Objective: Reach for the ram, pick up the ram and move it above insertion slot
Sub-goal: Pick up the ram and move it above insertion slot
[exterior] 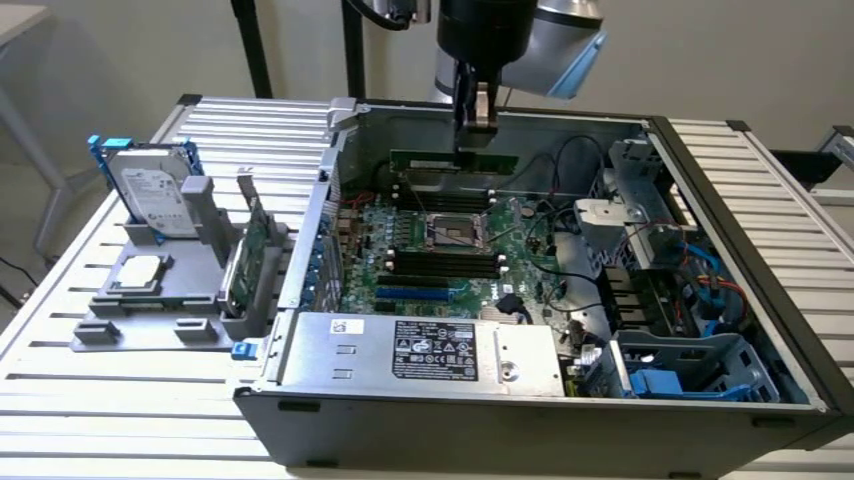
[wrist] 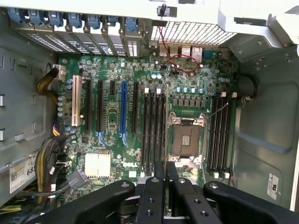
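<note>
The open grey metal computer case (exterior: pixel 707 215) lies on its side on a slatted aluminium table (exterior: pixel 80 400). Inside sit the green motherboard (wrist: pixel 112 121), a silver power supply (exterior: pixel 427 352) at the near wall and a drive cage (exterior: pixel 641 195) at the exterior view's right. The gripper (exterior: pixel 475 120) hangs inside the case, its dark fingers closed on the ram (exterior: pixel 454 160), a thin green stick held edge-down, level, above the board. Under it lie parallel black slots; the insertion slot (wrist: pixel 219 135) is one of the bank beside the square silver CPU socket (wrist: pixel 186 139), nearer the blue slot. Black cables (exterior: pixel 567 160) loop just beside the ram, toward the exterior view's right. Outside the case, a grey fixture (exterior: pixel 147 300) holds a hard drive (exterior: pixel 150 195) upright and a green expansion card (exterior: pixel 251 262).
</note>
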`<action>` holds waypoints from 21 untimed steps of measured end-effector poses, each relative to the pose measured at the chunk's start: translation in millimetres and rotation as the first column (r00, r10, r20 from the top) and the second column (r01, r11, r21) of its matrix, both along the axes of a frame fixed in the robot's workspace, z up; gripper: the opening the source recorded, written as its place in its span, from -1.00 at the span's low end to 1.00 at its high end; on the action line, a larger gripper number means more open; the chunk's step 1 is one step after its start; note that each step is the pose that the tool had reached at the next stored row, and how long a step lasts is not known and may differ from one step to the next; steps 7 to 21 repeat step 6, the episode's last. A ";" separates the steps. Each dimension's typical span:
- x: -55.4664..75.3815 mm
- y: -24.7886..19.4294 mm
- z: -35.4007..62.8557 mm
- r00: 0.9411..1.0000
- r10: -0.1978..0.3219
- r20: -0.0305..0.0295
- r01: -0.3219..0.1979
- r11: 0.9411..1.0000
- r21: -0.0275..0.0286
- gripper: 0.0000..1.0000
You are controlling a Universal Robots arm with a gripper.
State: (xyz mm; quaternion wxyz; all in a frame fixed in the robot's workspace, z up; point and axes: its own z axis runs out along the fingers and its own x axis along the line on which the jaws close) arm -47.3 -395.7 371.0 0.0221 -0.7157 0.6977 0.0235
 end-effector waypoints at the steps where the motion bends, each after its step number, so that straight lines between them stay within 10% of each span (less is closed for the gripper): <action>1: 0.0 0.0 0.0 1.000 0.000 0.000 0.000 1.000 0.000 -0.73; 21: 0.0 0.0 0.0 1.000 0.000 0.000 0.000 1.000 0.000 -0.73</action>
